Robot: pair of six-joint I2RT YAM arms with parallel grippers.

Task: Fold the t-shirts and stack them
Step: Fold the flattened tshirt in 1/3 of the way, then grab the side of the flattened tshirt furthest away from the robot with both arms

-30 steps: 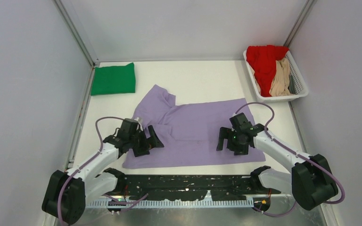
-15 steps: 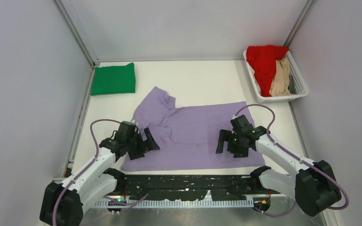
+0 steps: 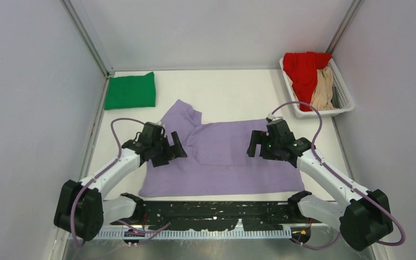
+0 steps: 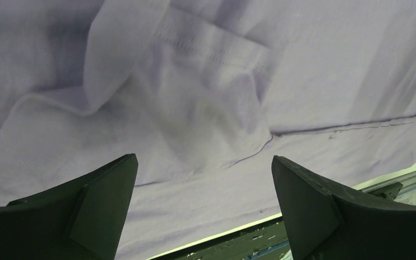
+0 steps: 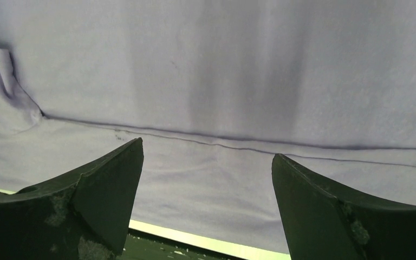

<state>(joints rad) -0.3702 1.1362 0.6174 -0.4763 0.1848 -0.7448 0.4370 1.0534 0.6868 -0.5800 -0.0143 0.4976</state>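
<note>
A white slatted basket [image 3: 325, 113] sits in the upper right of the frame, at the corner of the white table [image 3: 233, 97]. Plain grey walls [image 3: 27, 108] close in three sides. A scuffed black strip [image 3: 211, 210] runs along the bottom.

Open tabletop [image 3: 233, 92] behind lavender shirt [image 3: 222, 157], green shirt [image 3: 130, 91] blocking far-left corner, basket [image 3: 327, 113] (heaped) far right
</note>
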